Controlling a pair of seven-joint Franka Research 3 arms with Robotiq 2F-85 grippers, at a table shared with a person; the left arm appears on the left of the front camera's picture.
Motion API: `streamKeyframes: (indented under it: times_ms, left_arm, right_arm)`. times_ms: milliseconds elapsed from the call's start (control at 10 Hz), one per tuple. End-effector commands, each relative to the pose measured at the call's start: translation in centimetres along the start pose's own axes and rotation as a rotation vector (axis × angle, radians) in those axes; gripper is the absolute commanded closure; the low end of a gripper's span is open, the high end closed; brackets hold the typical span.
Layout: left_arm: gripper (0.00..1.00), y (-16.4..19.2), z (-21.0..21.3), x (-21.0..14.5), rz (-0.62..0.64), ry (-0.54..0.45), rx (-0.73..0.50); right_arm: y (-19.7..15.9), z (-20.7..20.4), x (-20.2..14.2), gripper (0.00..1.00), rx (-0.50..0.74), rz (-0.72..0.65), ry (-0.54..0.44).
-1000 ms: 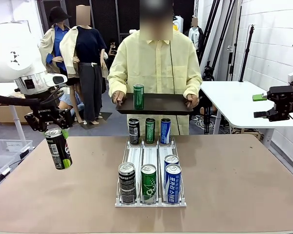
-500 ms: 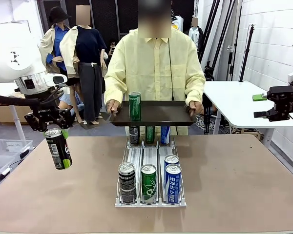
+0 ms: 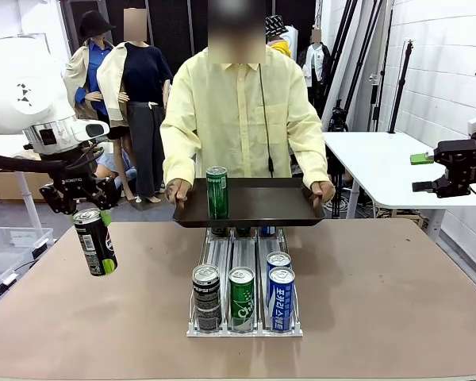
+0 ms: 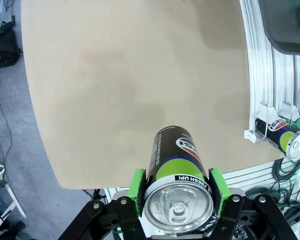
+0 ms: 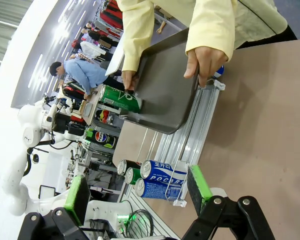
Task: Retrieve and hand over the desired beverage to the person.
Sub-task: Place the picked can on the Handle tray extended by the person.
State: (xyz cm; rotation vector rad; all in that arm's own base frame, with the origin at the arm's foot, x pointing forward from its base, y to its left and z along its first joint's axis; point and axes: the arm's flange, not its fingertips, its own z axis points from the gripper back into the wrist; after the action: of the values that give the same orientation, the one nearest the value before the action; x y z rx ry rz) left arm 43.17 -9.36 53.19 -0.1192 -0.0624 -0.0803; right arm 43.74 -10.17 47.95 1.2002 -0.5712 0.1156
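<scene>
Pepsi can (image 3: 94, 241) hangs from the left end effector (image 3: 94, 213) at the table's (image 3: 381, 302) left side, well above the top and tilted a little, the green pads (image 4: 138, 187) clamped on its upper rim from both sides. The person (image 3: 238, 119) stands at the far edge holding a dark tray (image 3: 262, 208) level over the back of the white rack (image 3: 244, 274), with a green can (image 3: 216, 192) upright on the tray's left part. The right end effector (image 5: 137, 192) waits off to the right with its fingers spread wide and nothing between them. To my eye the step in hand is the carry to the tray: the arm should bring the can across high enough to clear the front-row cans (image 3: 242, 298) in the rack, right it before lowering, and aim for the bare middle or right part of the tray, away from the green can, so neither tips. The grip is only on the top of the can, so a slow swing looks wise, and the pads should part only once the base sits flat on the tray. Compared with a second ago, the person has stepped closer and lowered the tray, which now hides most of the three cans at the rack's far end; the green can rides along in the same spot on it. The left arm and its can have not shifted, and the right arm has stayed put too.
</scene>
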Motion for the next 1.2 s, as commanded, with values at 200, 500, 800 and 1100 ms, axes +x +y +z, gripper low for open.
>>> streamKeyframes:
  times_ms: [200, 500, 800, 1100]
  left_arm:
    - [1.0, 0.16, 0.59, 0.05, -0.002, -0.014, 0.01]
    - [1.0, 0.16, 0.59, 0.05, -0.002, -0.014, 0.01]
    - [1.0, 0.16, 0.59, 0.05, -0.002, -0.014, 0.01]
    - [1.0, 0.16, 0.59, 0.05, -0.002, -0.014, 0.01]
  right_arm:
    - [0.11, 0.02, 0.12, 0.0, 0.01, -0.003, 0.001]
    - [0.11, 0.02, 0.12, 0.0, 0.01, -0.003, 0.001]
    - [0.11, 0.02, 0.12, 0.0, 0.01, -0.003, 0.001]
    - [0.11, 0.02, 0.12, 0.0, 0.01, -0.003, 0.001]
